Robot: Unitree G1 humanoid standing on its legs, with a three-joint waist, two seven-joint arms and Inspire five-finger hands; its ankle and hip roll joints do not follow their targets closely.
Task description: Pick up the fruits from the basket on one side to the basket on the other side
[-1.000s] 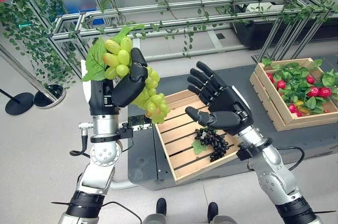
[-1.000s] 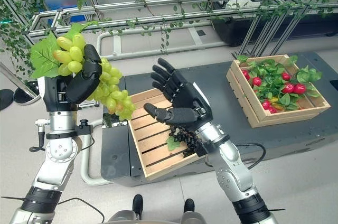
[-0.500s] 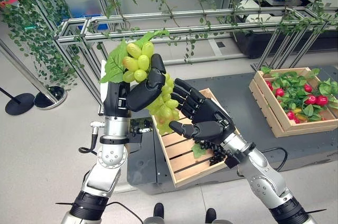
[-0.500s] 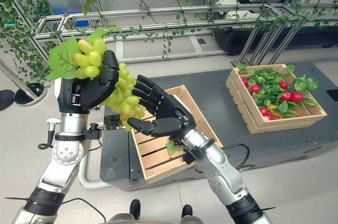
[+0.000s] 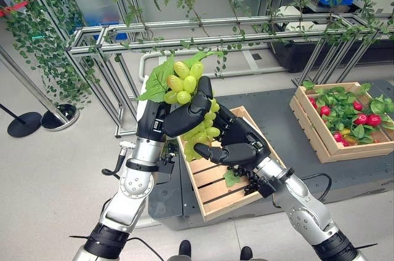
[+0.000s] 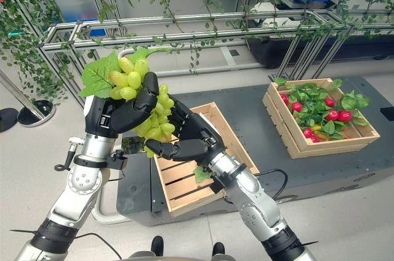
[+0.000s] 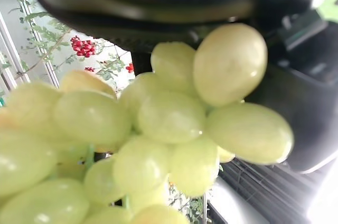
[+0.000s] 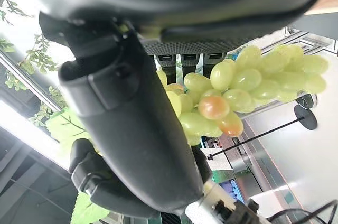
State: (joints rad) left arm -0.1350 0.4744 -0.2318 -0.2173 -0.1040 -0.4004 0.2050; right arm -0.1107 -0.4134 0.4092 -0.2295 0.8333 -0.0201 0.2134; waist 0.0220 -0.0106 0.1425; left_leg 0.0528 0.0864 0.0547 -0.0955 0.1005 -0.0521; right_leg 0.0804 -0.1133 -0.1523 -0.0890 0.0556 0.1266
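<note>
Yellow-green grapes (image 5: 196, 110), pale wooden crate (image 5: 212, 182), red fruits (image 5: 364, 119).

Bright, even indoor light; the close green grapes (image 7: 158, 145) blur (glare whitens one corner), head views stay crisp.

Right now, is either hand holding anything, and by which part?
The left hand grips the green grape bunch near its leafy top; the right hand cups underneath, open.
</note>
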